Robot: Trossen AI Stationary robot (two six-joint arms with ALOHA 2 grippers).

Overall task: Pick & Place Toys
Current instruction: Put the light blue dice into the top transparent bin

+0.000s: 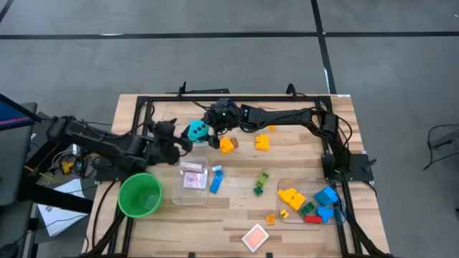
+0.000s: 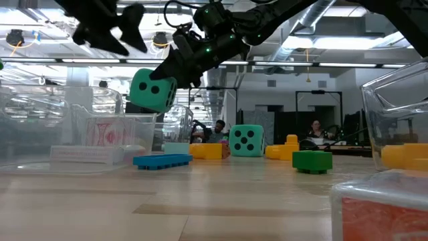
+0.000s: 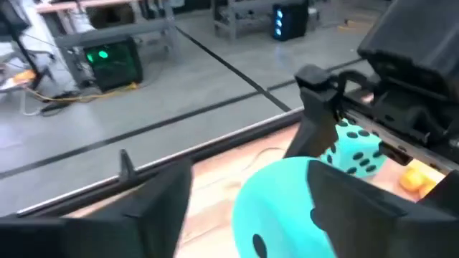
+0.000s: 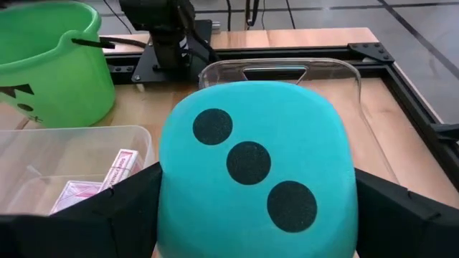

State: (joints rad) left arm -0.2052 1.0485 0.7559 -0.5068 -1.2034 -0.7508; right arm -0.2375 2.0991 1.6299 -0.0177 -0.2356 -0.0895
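You are partway through: several bricks (image 1: 310, 201) already sit in the bin (image 1: 336, 215) at four o'clock and cards (image 1: 193, 177) in the bin (image 1: 177, 195) at eight o'clock, while bricks and one card (image 1: 255, 237) remain loose on the worktop (image 1: 237, 218). Your right fingers (image 1: 208, 123) clamp a cyan die (image 1: 198, 131), lifted clear near eleven o'clock. Your left fingers (image 1: 188, 140) hover half-spread just at its eight o'clock side, gripping nothing. The other die (image 2: 246, 140) rests on the worktop farther back.

High view straight down over table (image 1: 237, 215); low view level across it; both share lifted cyan die (image 2: 153, 90).
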